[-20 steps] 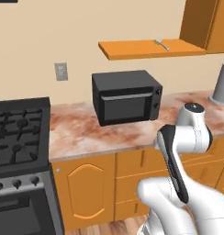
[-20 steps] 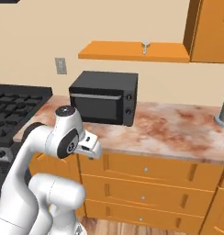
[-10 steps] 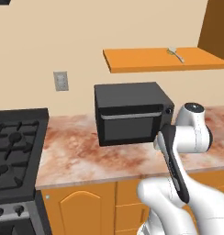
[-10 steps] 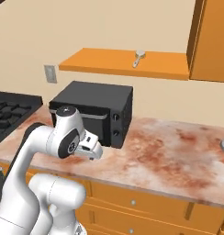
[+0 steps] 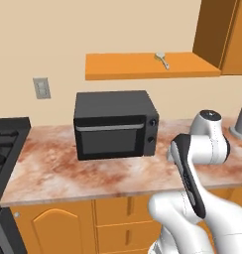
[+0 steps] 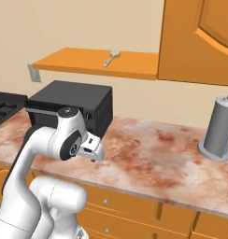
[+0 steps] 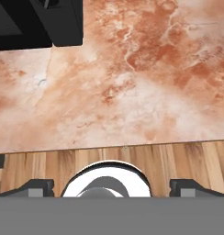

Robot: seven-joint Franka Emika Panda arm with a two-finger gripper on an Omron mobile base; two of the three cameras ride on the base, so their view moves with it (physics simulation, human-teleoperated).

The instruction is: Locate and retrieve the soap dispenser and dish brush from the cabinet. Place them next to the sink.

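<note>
Your gripper [image 7: 112,186] was spread wide and held nothing — it hung over the counter [image 7: 132,82] beside the microwave [image 5: 115,124], while the dish brush [image 5: 162,60] lay above the microwave on the cabinet [image 5: 143,66] shelf

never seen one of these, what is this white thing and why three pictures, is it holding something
The white thing is a robot arm on a base that can drive, in a computer-drawn kitchen. Two pictures come from cameras on that base, looking over the arm from its left and its right. The third comes from a camera on the hand, looking down past its gripper at the marbled counter and the wood floor.

On the counter stand a black microwave and a tall grey cylinder. Above, on the orange shelf beside the upper cabinet, lies the dish brush, one thing it must fetch.

It holds nothing: the jaws are wide open and empty.
</note>
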